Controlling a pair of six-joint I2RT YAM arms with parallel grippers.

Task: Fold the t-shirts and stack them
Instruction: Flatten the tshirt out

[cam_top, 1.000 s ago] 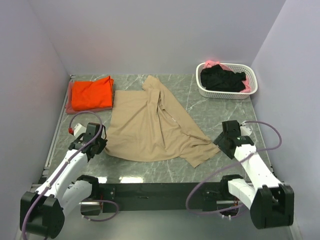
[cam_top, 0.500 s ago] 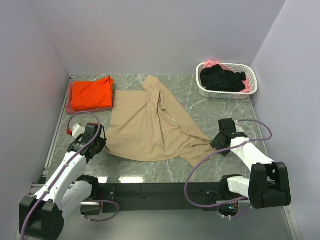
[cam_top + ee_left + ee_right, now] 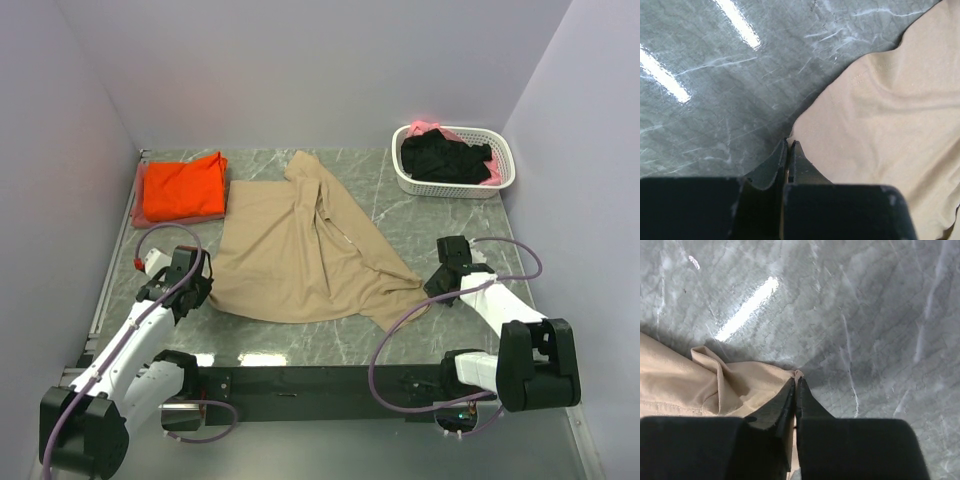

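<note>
At the centre of the marble table (image 3: 400, 190), the tan t-shirt (image 3: 300, 250) is laid out partly flat, with one side already doubled over. The near-left hem corner is pinched between the closed fingers of the left gripper (image 3: 789, 145). The near-right corner is pinched in the same way by the right gripper (image 3: 795, 382). How much cloth lies inside each bite cannot be told.

The orange t-shirt (image 3: 182, 187) is stacked folded at the far left. Black shirts (image 3: 440, 157) are held in the white slotted basket (image 3: 455, 188) at the far right.

Fault risks:
- A corner may slip out if only the hem edge is clamped.
- A skewed fold is produced if the two corners are lifted unevenly.
- The bunched crease beside the right corner may be trapped in the fold.
</note>
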